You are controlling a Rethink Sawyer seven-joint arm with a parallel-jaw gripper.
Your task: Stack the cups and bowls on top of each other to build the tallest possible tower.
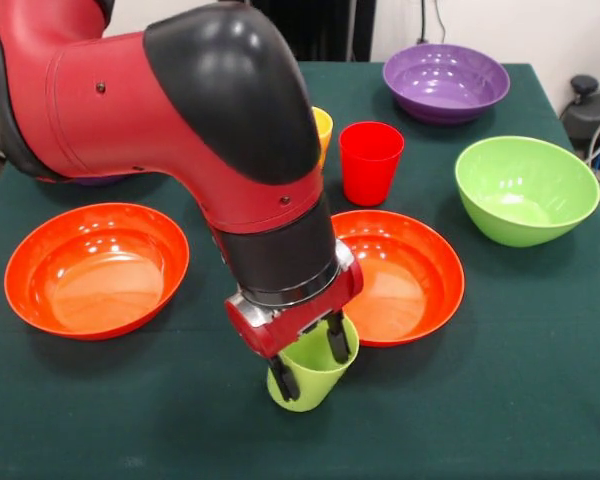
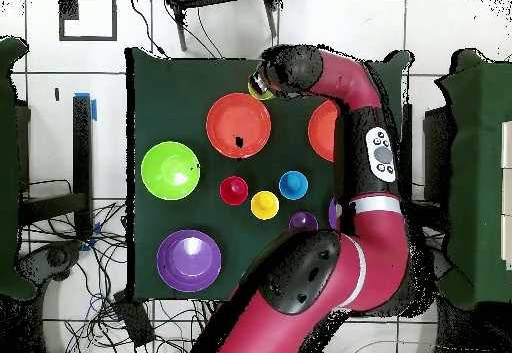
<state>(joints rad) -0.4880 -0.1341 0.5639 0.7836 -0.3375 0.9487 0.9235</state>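
I see dark green tablecloth [image 1: 540, 400] | white tiled floor [image 2: 60, 79] around the table | loose cables [image 2: 80, 269] on floor | pale wall [image 1: 540, 30] behind | blue tape [image 2: 95, 107] on floor

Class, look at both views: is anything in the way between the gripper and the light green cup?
No. The gripper is already at the light green cup, with one finger on each side of its rim. Nothing visible sits between them. The nearest object, an orange bowl, lies beside the cup, not in the way.

Front camera looks close across the table [image 1: 540, 400]; overhead camera looks straight down on it.
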